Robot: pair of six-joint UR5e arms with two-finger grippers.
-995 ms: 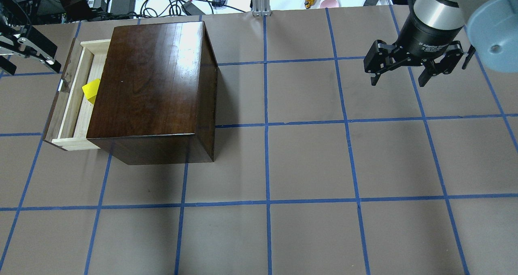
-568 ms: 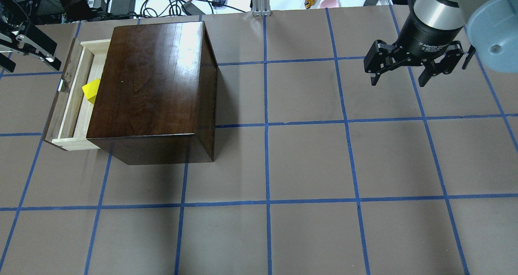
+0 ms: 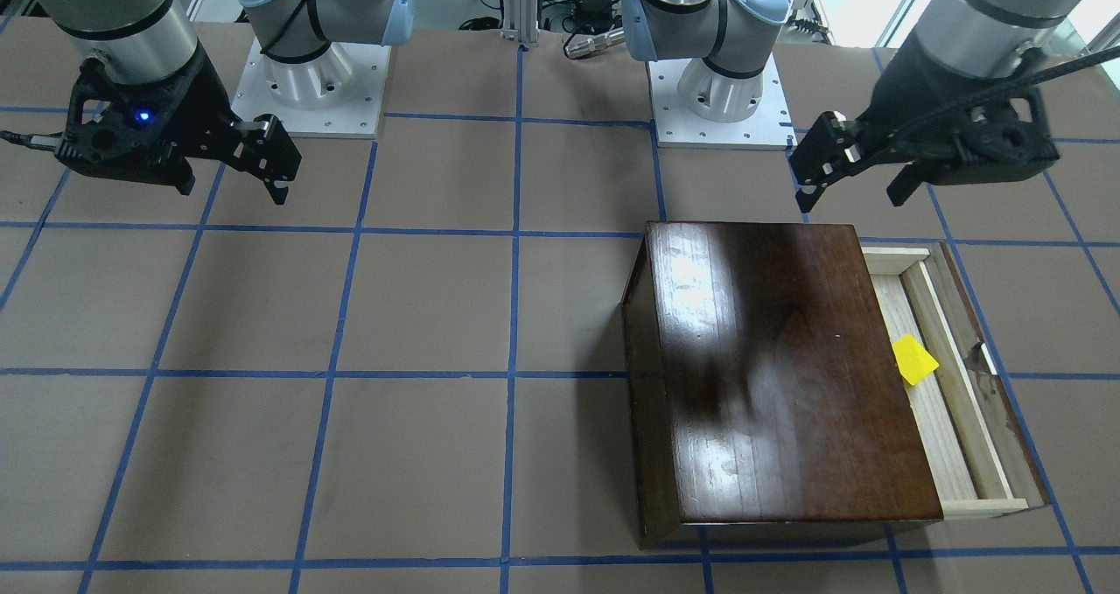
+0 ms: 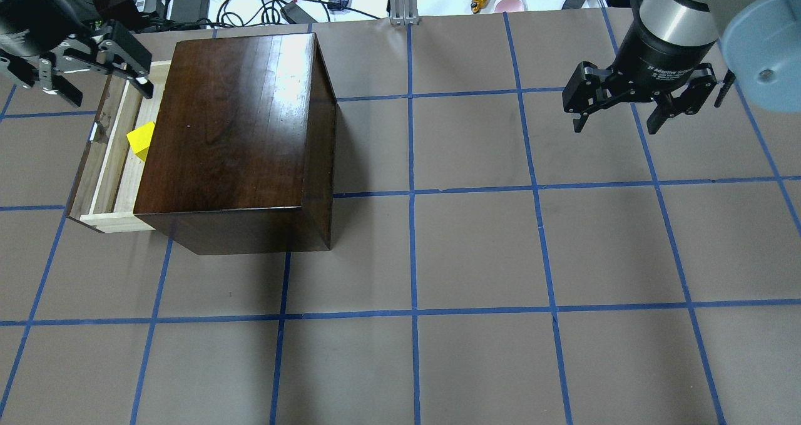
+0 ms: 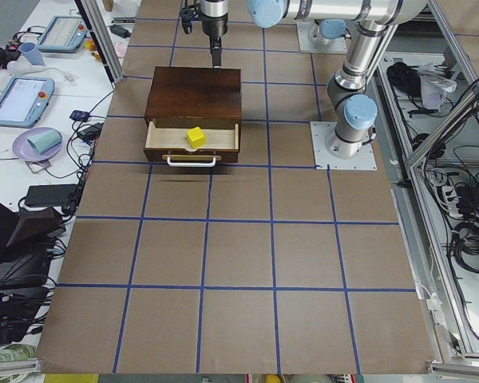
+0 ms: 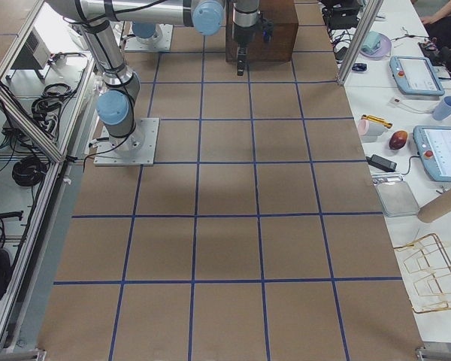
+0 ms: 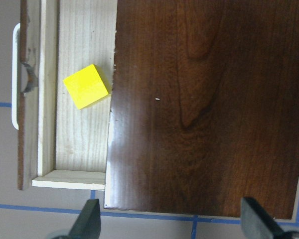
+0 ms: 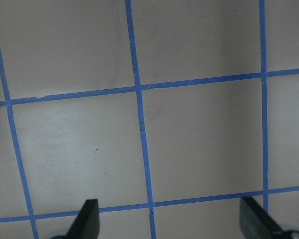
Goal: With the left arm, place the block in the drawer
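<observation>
Placement looks done: the black left end effector (image 4: 105, 90) hangs with its fingers spread wide and empty over the cabinet beside the long, shallow pale-wood drawer (image 4: 103, 165). The small bright yellow block (image 4: 142, 139) lies on the drawer floor, to the left of that end effector and farther from the robot. It is turned askew to the walls, just beside the edge of the glossy dark-brown wooden cabinet (image 4: 238, 131). It looks light, rigid and smooth-faced, so any regrasp should pinch two opposite flat faces from above. Well off to the right, the black right end effector (image 4: 616, 126) hovers spread and empty over the brown worktop (image 4: 475, 250).

Bright even light, glare on cabinet (image 4: 281, 68) (wrist views soft)
</observation>
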